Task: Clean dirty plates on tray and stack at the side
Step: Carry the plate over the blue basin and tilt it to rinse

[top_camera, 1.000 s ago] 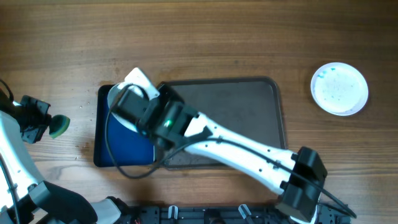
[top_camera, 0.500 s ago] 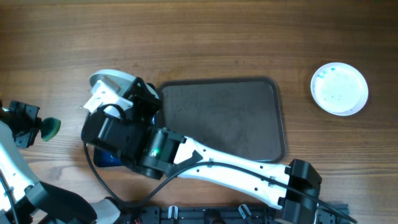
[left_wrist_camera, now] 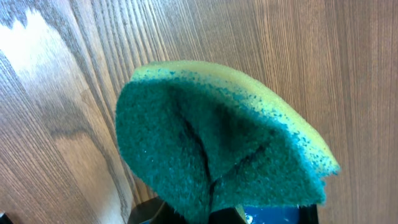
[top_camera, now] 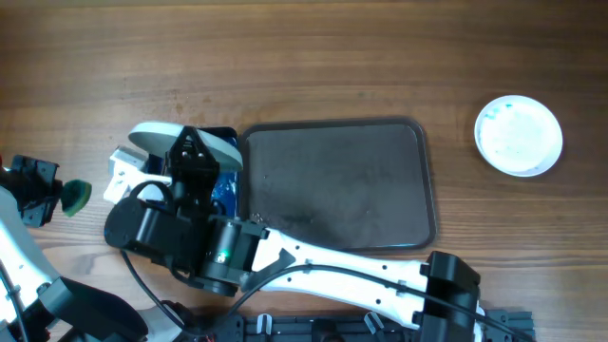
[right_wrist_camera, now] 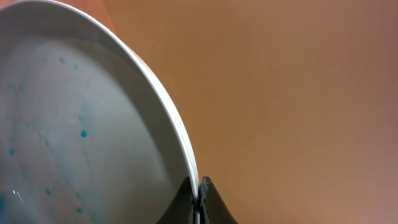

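Note:
The large dark tray (top_camera: 332, 180) lies in the middle of the table with no plate on it. My right gripper (top_camera: 187, 152) reaches across to its left, shut on the rim of a white plate (top_camera: 176, 139) that it holds tilted on edge. In the right wrist view that plate (right_wrist_camera: 74, 124) carries blue specks, and my right gripper (right_wrist_camera: 199, 194) pinches its rim. A second white plate (top_camera: 518, 136) with faint blue specks lies flat at the far right. At the far left, my left gripper (top_camera: 43, 195) is shut on a green and yellow sponge (top_camera: 74, 196) (left_wrist_camera: 217, 143).
A smaller glossy blue tray (top_camera: 225, 185) sits against the left side of the dark tray, mostly hidden under my right arm (top_camera: 313, 271). That arm crosses the table's front from right to left. Bare wood lies behind the trays.
My right arm has swung left and toward the front with the plate, uncovering the dark tray. The left gripper with the sponge has drawn slightly left.

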`<action>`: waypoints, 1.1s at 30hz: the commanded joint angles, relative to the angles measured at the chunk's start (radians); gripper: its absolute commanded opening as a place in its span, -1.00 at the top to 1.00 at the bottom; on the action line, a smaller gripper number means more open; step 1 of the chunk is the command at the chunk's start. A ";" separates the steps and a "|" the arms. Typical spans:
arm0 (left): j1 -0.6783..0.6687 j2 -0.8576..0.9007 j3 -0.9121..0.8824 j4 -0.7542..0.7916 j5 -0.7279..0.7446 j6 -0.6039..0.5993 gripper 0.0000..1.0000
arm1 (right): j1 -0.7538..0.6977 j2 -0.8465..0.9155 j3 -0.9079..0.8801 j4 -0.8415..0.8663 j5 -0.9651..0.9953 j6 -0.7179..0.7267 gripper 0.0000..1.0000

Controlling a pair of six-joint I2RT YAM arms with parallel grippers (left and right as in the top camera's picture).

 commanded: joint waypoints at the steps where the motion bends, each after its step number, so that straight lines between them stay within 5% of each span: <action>1: 0.003 -0.021 0.017 0.003 0.009 -0.014 0.92 | 0.011 0.018 0.024 0.009 0.035 -0.050 0.91; 13: 0.003 -0.021 0.017 0.001 0.009 -0.014 0.92 | 0.060 0.018 0.023 0.153 0.082 -0.229 0.91; 33: 0.003 -0.021 0.017 -0.008 0.009 -0.013 0.92 | 0.049 0.028 0.023 0.270 0.248 -0.249 0.91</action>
